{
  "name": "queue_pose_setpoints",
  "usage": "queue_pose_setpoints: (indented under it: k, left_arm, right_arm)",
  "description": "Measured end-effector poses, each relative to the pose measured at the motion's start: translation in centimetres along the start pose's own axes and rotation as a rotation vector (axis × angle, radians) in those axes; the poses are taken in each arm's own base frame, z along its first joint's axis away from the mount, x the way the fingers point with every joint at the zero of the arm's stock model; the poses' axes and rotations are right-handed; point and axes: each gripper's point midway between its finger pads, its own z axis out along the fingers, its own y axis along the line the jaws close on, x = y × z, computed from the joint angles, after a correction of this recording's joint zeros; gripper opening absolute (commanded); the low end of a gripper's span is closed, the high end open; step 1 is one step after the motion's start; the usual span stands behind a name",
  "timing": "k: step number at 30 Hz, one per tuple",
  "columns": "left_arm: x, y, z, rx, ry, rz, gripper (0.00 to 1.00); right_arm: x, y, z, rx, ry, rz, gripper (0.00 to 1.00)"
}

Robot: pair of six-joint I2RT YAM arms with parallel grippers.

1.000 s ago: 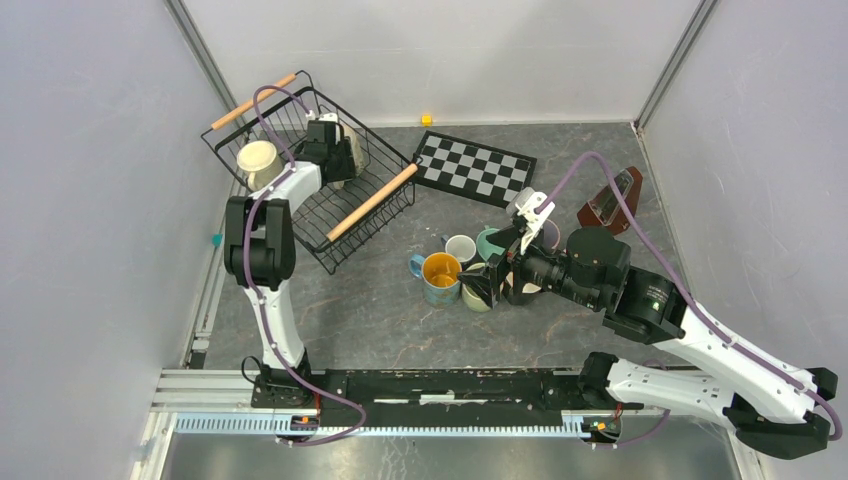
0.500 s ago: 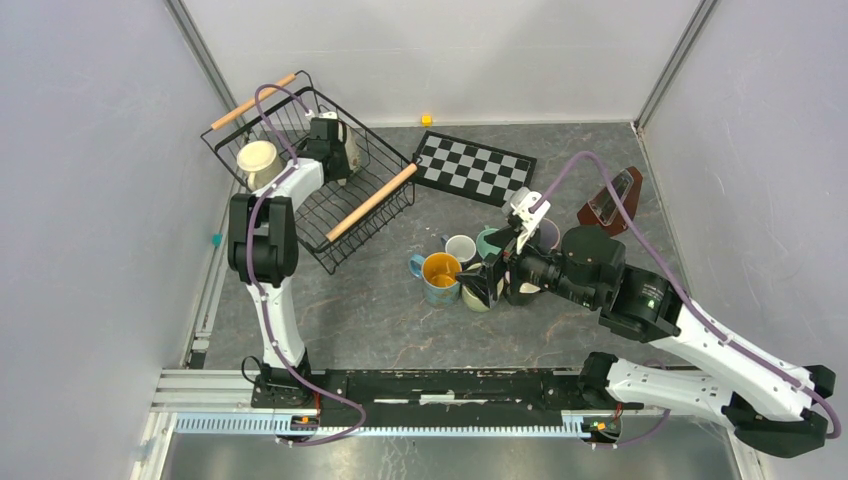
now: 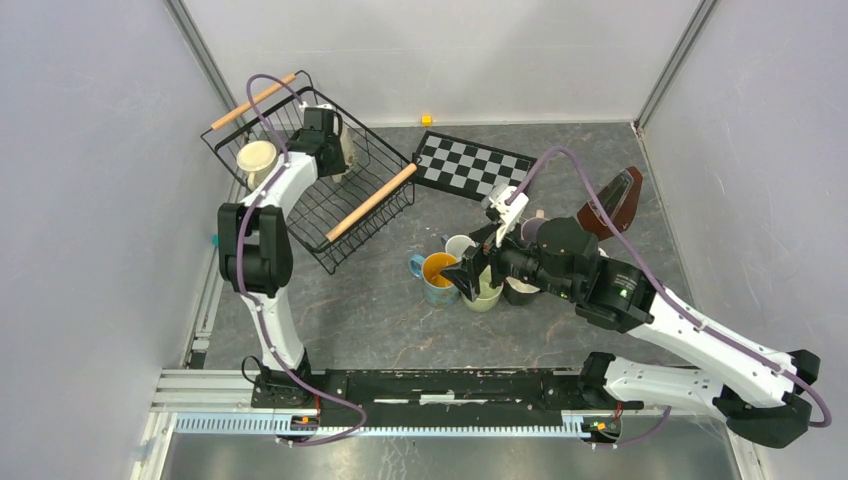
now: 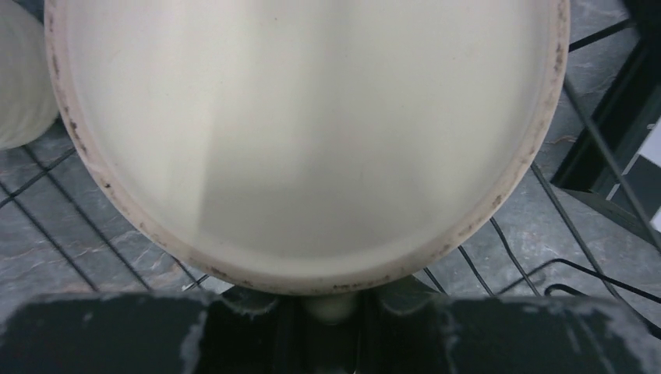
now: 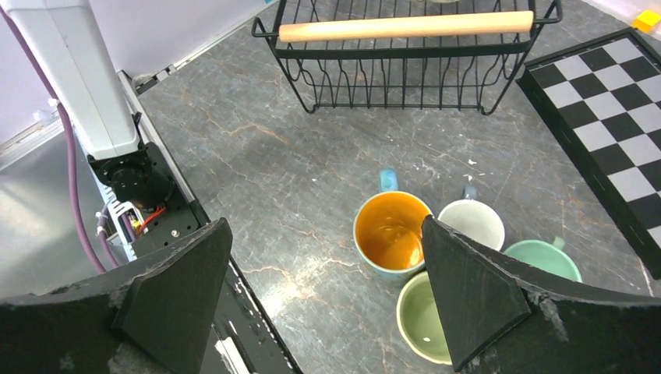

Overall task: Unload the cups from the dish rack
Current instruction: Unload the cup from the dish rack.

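Seen from above, the large black wire dish rack with light wooden rod handles [image 3: 375, 200] sits at the far left of the grey marbled counter [image 3: 370, 310]. The white left arm [image 3: 283, 180] reaches into it and sets the left jaws against a cream speckled ceramic mug [image 3: 345, 150] near the rack's far wall. A second cream mug [image 3: 257, 158] stands upright by the left rim, while the right jaws hang high over the counter, well apart from the rack. In the left wrist view the gripped mug's round cream face fills the frame, and the left jaws are drawn in narrow on a small cream part of it, handle or wall I cannot tell, with rack wires beneath. In the right wrist view the right jaws are spread fully wide and hold nothing. Below them a blue mug with a yellow inside [image 5: 392, 234], a white mug [image 5: 470, 224], a teal mug [image 5: 543, 261] and a light green mug [image 5: 425, 315] stand upright, crowded together. Glazed ceramic is likely stiff, slick, weighty for so thin a pinch, and easily chipped. A firm hold on the wall at the rim or on the handle seems best, with a straight lift clear of the wires.
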Motion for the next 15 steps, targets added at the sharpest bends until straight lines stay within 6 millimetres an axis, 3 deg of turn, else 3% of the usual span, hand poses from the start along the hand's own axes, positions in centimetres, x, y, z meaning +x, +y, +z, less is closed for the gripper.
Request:
queue_pose_setpoints:
  k: [8, 15]
  left_arm:
    - [-4.4, 0.2, -5.7, 0.005, -0.108, -0.018, 0.02]
    - [-8.0, -1.1, -11.9, 0.036, -0.201, -0.015, 0.02]
  right_arm:
    - [-0.7, -0.1, 1.9, -0.032, -0.019, 0.048, 0.98]
    - [-3.8, -1.9, 2.8, -0.072, -0.122, 0.149, 0.98]
